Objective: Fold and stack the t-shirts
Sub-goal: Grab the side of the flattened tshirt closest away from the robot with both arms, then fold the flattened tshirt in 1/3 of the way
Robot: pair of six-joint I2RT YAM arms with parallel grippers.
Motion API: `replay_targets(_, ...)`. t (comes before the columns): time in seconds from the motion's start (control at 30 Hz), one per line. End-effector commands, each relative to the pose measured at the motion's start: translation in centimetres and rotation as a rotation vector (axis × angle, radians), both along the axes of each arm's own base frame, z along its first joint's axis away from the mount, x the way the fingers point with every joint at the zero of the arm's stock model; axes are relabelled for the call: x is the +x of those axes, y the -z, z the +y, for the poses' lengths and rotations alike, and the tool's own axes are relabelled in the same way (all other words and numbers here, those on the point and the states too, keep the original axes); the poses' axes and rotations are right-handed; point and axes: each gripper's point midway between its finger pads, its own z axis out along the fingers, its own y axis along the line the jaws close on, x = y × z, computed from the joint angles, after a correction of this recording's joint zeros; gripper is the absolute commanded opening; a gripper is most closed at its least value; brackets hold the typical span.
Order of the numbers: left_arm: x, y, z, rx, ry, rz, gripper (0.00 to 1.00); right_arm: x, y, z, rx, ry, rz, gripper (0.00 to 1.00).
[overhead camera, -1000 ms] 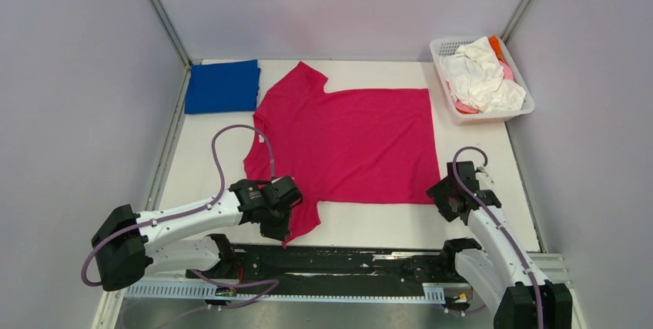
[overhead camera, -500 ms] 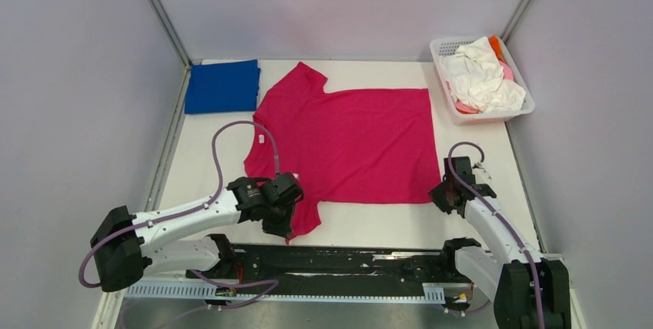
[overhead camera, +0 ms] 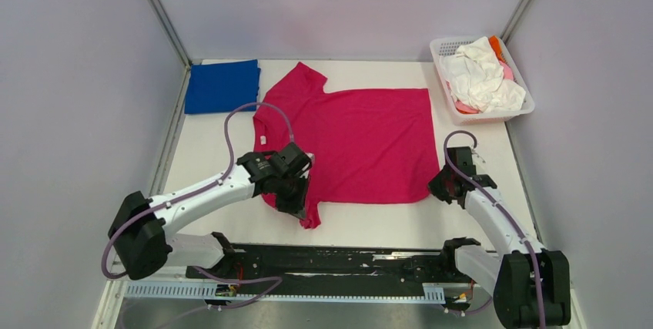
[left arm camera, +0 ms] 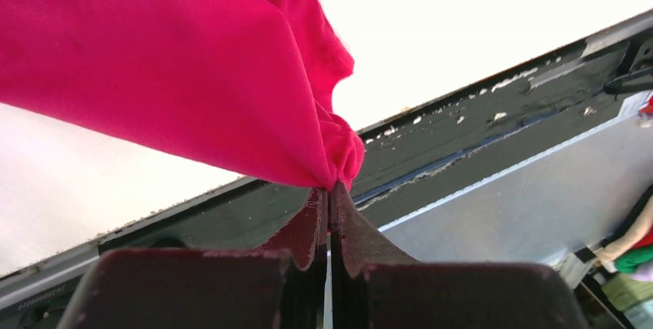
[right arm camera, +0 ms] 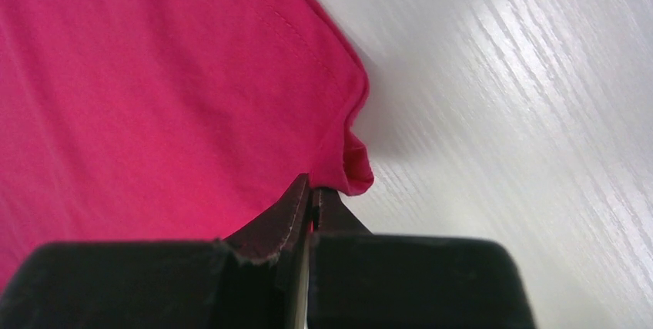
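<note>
- While both tools are pinched fully shut, each has a bit of the magenta t-shirt [overhead camera: 362, 140] between its fingers. The left tool [overhead camera: 300, 207] grips the near sleeve, and the right tool [overhead camera: 440, 188] grips the near hem corner.
- At the tip of the left tool the sleeve cloth bunches into a tight knot and fans out from it, raised off the tabletop [overhead camera: 370, 225].
- At the tip of the right tool the hem corner puckers into a small fold. The cloth beside it is lifted a little off the tabletop.
- The body of the shirt is spread flat just beyond both tools, its near edge running between them.
- The step in hand looks like the first fold of this shirt, with the near edge gripped at both ends.
- The next move probably calls for both tools to rise together and travel forward at the same pace, keeping the edge taut between them. They would then lay it over the far half and open.
- A folded blue t-shirt [overhead camera: 222, 86] lies well beyond the left tool, likely the place for the stack.
- A basket [overhead camera: 485, 119] of unfolded shirts [overhead camera: 481, 78] sits well beyond the right tool.
</note>
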Motion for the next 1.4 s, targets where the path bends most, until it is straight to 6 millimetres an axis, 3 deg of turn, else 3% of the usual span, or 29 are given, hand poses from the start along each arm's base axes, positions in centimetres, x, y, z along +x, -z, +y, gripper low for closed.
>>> replay_targets(0.0, 2.7, -1.1, -0.9, -0.044, 0.029, -0.002, 0.00, 2.3, -2.1, 0.5, -0.009, -0.077, -0.060, 0.00)
replay_targets(0.27, 9.9, -1.4, 0.7, -0.046, -0.145, -0.033, 0.00, 4.1, -2.6, 0.4, -0.040, -0.127, -0.037, 0.00)
replay_targets(0.37, 12.9, -2.3, 0.4, -0.116, -0.200, -0.069, 0.00, 4.8, -2.8, 0.4, -0.046, -0.136, -0.029, 0.00)
replay_targets(0.57, 17.4, -2.5, 2.0, -0.205, -0.317, -0.055, 0.00, 6.4, -3.5, 0.1, -0.078, -0.148, -0.015, 0.00)
replay_targets(0.93, 23.0, -4.8, 4.8, -0.284, -0.432, -0.154, 0.00, 9.7, -6.4, -0.6, -0.110, -0.140, -0.060, 0.00)
replay_targets(1.17, 25.7, -6.3, 5.7, -0.232, -0.394, -0.259, 0.00, 12.0, -8.2, -0.9, -0.136, -0.134, -0.112, 0.00)
replay_targets(1.37, 27.6, -6.2, 6.7, -0.168, -0.386, -0.299, 0.01, 13.7, -9.0, -1.1, -0.150, -0.132, -0.151, 0.00)
